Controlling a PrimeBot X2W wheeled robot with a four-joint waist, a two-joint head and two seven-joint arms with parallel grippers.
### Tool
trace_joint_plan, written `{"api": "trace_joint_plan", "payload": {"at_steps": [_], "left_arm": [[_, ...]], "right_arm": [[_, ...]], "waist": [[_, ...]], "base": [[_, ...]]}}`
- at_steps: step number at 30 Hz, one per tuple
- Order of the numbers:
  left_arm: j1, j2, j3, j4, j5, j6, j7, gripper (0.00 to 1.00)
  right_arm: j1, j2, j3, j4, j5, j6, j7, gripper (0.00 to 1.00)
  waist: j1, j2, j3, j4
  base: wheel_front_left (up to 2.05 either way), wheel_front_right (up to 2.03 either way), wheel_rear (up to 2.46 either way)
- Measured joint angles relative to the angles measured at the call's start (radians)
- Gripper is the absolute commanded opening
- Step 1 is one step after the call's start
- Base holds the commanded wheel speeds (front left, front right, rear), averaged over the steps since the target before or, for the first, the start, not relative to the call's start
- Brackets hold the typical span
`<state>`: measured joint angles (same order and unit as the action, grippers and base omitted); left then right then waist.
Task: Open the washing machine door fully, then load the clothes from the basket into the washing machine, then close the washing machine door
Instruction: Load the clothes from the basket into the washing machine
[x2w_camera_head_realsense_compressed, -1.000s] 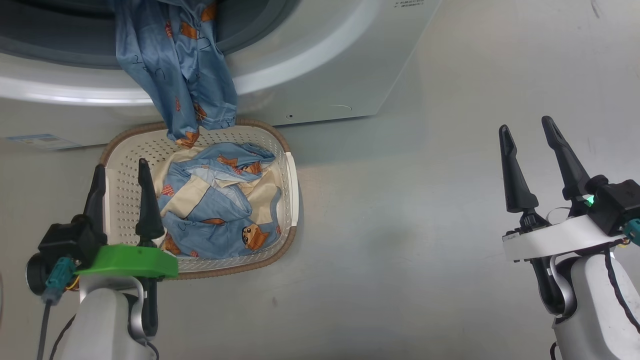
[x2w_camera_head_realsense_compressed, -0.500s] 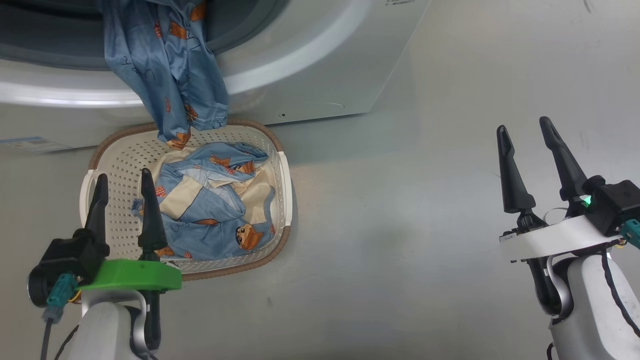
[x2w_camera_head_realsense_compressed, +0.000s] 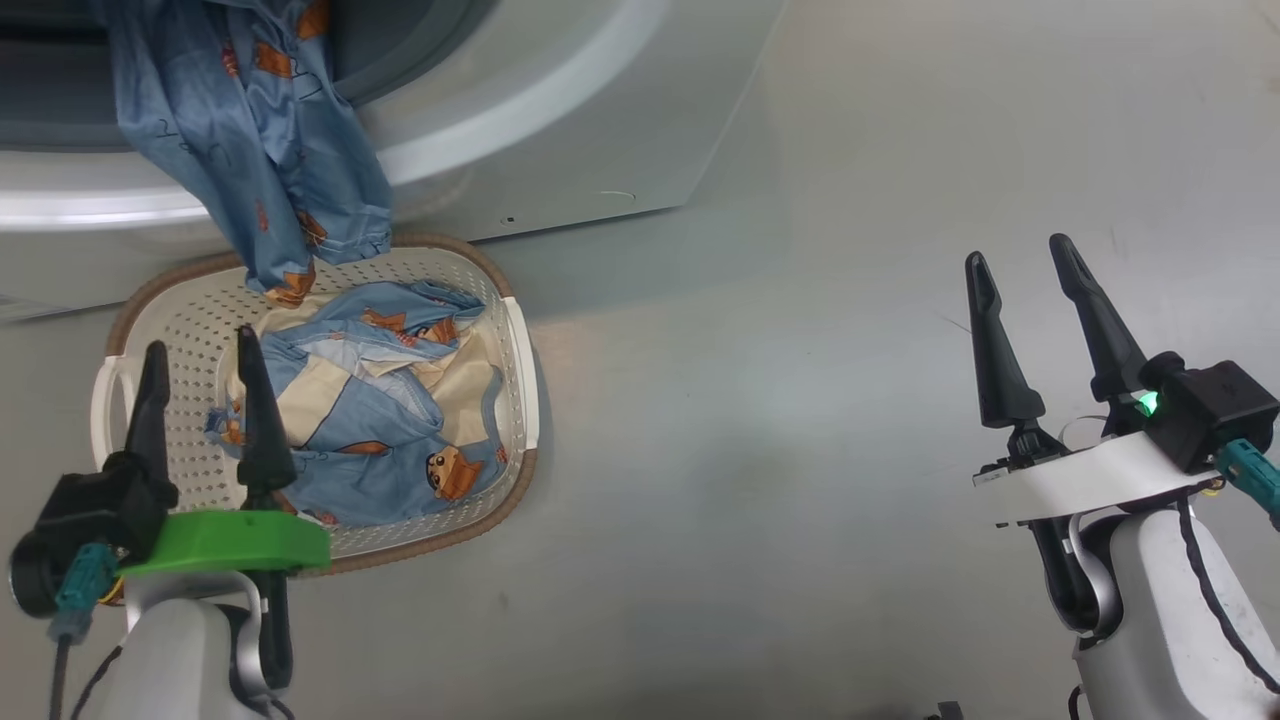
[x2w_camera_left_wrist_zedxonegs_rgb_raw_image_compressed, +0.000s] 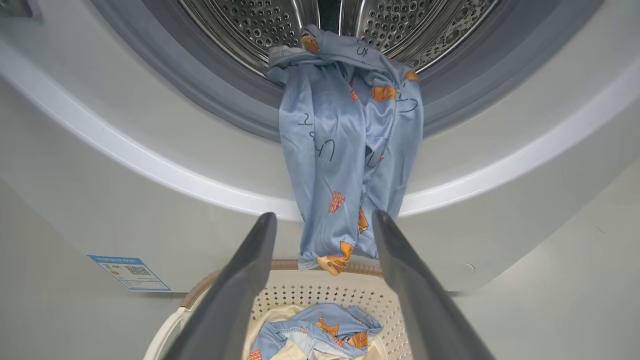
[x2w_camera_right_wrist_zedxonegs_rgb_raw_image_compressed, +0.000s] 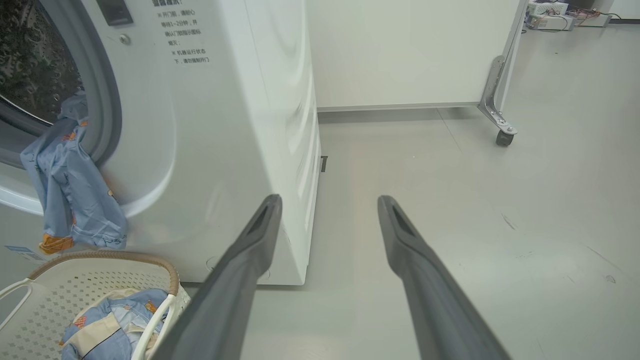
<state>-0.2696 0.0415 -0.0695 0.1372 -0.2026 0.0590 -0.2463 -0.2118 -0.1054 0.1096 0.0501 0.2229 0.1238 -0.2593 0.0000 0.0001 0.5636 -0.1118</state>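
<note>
The washing machine (x2w_camera_head_realsense_compressed: 560, 130) spans the head view's upper left, its steel drum (x2w_camera_left_wrist_zedxonegs_rgb_raw_image_compressed: 260, 30) uncovered. Below it, at centre left, the basket (x2w_camera_head_realsense_compressed: 190, 320) sits on the grey floor (x2w_camera_head_realsense_compressed: 800, 420) just beside the machine's front. A hanging garment (x2w_camera_head_realsense_compressed: 240, 150) drapes from the gasket (x2w_camera_left_wrist_zedxonegs_rgb_raw_image_compressed: 200, 85) down to the basket's far rim, and more clothes (x2w_camera_head_realsense_compressed: 370, 420) lie crumpled inside. The left gripper (x2w_camera_head_realsense_compressed: 200, 338) hovers at lower left over the basket, fingers spread wide and empty. The right gripper (x2w_camera_head_realsense_compressed: 1018, 250), at right over bare floor, is equally spread and empty.
</note>
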Motion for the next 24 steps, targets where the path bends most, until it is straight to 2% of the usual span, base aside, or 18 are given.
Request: {"api": "trace_joint_plan", "payload": {"at_steps": [24], "left_arm": [[-0.166, 0.082, 0.091, 0.058, -0.037, 0.004, 0.045, 1.0]], "right_arm": [[-0.024, 0.04, 0.012, -0.005, 0.016, 0.0, 0.0, 1.0]], "waist": [[0.0, 0.0, 0.098, -0.18]], "base": [[0.0, 0.0, 0.0]]}}
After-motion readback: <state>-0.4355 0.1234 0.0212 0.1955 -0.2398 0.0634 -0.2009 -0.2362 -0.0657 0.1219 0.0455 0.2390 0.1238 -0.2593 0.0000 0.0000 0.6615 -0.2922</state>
